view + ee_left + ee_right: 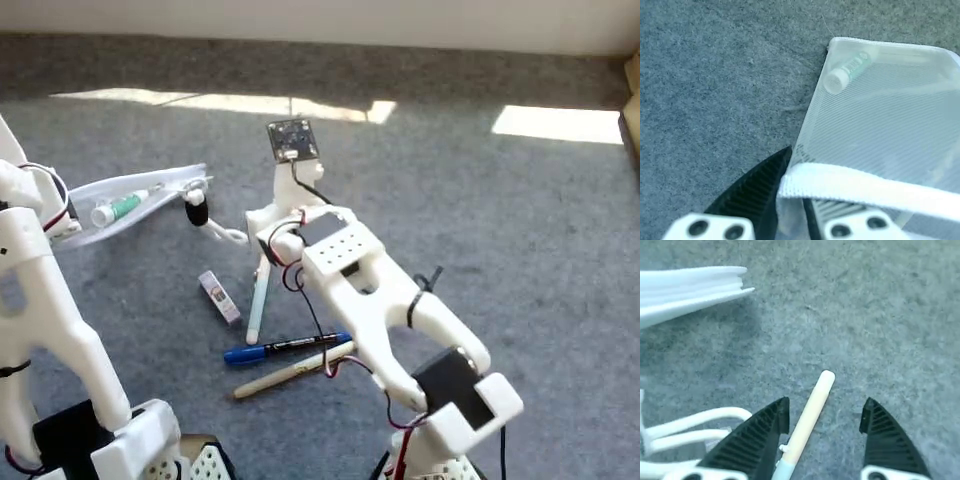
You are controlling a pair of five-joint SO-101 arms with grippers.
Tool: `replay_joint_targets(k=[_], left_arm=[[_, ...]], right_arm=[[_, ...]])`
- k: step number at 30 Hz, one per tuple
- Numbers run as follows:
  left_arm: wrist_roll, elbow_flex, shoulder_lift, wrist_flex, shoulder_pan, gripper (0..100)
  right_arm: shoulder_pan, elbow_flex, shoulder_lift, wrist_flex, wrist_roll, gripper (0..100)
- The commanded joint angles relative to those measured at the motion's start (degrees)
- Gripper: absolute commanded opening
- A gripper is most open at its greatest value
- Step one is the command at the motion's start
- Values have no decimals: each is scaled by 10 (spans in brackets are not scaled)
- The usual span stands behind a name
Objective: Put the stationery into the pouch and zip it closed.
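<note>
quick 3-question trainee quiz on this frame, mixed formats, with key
1. True or false: the right gripper is shut on the blue marker.
2. What lies inside the mesh pouch? A) a white-capped tube B) scissors C) a ruler
3. Fill in: the left gripper is shut on the ____.
Key: 1 false, it is open astride the pale pen; 2 A; 3 pouch.

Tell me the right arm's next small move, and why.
Probably close the right hand on the pale pen: its open jaws straddle the pen on the carpet without gripping it. The left hand holds the pouch by its edge, a capped tube already inside, so the pen could go in next.
</note>
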Motion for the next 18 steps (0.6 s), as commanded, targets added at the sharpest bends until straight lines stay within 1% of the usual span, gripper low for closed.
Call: replay_joint_targets(k=[1, 18], left_arm=[[6, 0, -2, -12, -15, 7], [6, 0, -2, -12, -15, 7]], right_arm=[[3, -54, 13, 2, -5, 183], [-7, -110, 131, 2, -2, 176]])
